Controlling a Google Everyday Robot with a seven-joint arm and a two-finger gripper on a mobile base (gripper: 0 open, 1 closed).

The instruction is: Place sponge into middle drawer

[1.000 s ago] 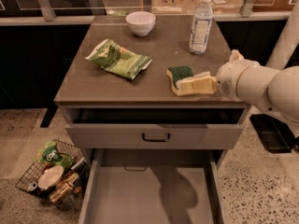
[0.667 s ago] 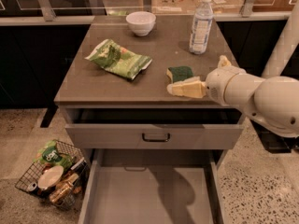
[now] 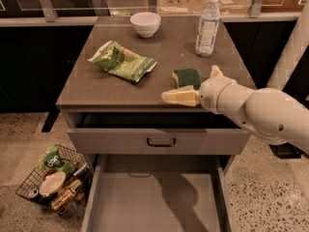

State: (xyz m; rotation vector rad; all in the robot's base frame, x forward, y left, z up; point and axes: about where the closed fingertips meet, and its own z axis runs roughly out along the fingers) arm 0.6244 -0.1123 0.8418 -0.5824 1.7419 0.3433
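Observation:
The sponge (image 3: 186,76), dark green face up with a pale yellow edge, lies flat on the brown counter top (image 3: 96,88) near its front right. My gripper (image 3: 189,83) reaches in from the right on a white arm and is open. Its long cream finger (image 3: 179,96) lies along the counter just in front of the sponge, and the other fingertip (image 3: 215,71) shows at the sponge's right. The sponge is not lifted. The middle drawer (image 3: 145,202) stands pulled out wide below, with a bare pale grey floor and thin grey walls.
A green-and-white snack bag (image 3: 123,60), a white bowl (image 3: 146,23) and a water bottle (image 3: 208,18) stand on the counter. A grey drawer front with a black handle (image 3: 160,142) sits above the open drawer. A wire basket of clutter (image 3: 54,178) is on the floor at left.
My arm and gripper have slid left along the counter's front edge. The long finger now reaches past the sponge's left side. The sponge has not moved.

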